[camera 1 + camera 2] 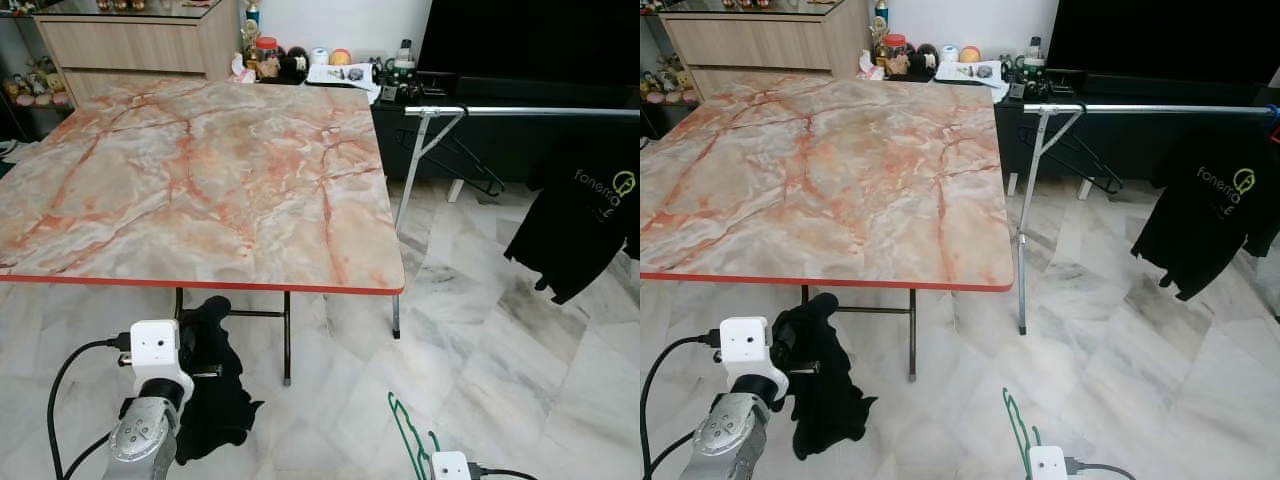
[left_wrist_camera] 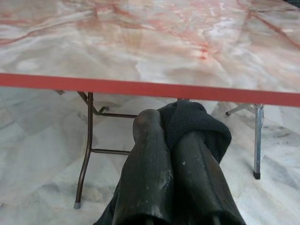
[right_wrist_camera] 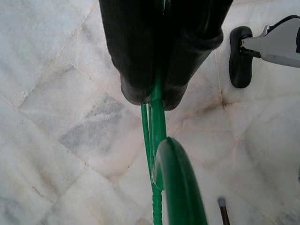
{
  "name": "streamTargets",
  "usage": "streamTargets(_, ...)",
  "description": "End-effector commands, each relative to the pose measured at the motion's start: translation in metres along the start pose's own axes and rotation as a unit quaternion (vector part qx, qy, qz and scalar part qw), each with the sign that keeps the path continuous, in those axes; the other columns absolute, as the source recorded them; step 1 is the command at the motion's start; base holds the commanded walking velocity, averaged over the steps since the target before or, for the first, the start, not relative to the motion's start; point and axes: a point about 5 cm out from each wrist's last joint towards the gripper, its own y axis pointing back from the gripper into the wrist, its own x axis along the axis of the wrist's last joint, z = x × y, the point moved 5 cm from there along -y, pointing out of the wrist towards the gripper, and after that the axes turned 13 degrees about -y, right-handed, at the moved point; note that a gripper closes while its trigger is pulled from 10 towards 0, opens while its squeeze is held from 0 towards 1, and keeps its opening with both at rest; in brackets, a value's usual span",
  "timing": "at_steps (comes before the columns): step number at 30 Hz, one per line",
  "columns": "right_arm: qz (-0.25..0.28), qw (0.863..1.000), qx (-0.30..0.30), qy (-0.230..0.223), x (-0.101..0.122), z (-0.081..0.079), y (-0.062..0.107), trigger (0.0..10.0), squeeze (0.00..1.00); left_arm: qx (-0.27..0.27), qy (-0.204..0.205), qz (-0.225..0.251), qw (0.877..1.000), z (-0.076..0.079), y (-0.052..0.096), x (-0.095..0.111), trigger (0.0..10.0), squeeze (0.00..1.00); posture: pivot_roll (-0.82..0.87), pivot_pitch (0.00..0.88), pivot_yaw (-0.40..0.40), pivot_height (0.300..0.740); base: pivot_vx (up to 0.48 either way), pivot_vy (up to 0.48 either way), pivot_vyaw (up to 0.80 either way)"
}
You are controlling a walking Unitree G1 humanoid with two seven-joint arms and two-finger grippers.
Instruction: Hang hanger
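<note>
We stand before a square folding table (image 1: 200,180) with a pink-veined marble top and a red edge, on a pale marble floor (image 1: 480,340). Beyond the table's far edge sit a wooden cabinet (image 1: 140,45) and a clutter of jars (image 1: 266,55). To the table's right hangs a black T-shirt (image 1: 585,225), and behind it stands a dark TV unit (image 1: 520,40).

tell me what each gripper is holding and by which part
Left gripper: shut on a fold of the black garment. Right gripper: shut on the green hanger, gripping its thin wire.
</note>
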Motion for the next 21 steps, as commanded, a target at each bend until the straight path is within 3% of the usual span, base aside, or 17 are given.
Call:
streamTargets(1,-0.005,1.0,0.001,-0.003,-0.004,0.0,0.001,10.0,0.0,-0.002,0.002,0.034,0.999,0.0,-0.005,0.019,10.0,0.0,0.11,0.045,-0.017,0.74,0.274,0.0,0.0)
streamTargets(21,-0.008,1.0,0.004,0.003,-0.007,-0.002,0.001,10.0,0.0,0.008,-0.022,0.183,0.983,-0.02,-0.033,0.125,10.0,0.0,0.1,0.022,-0.008,0.74,0.298,0.0,0.0)
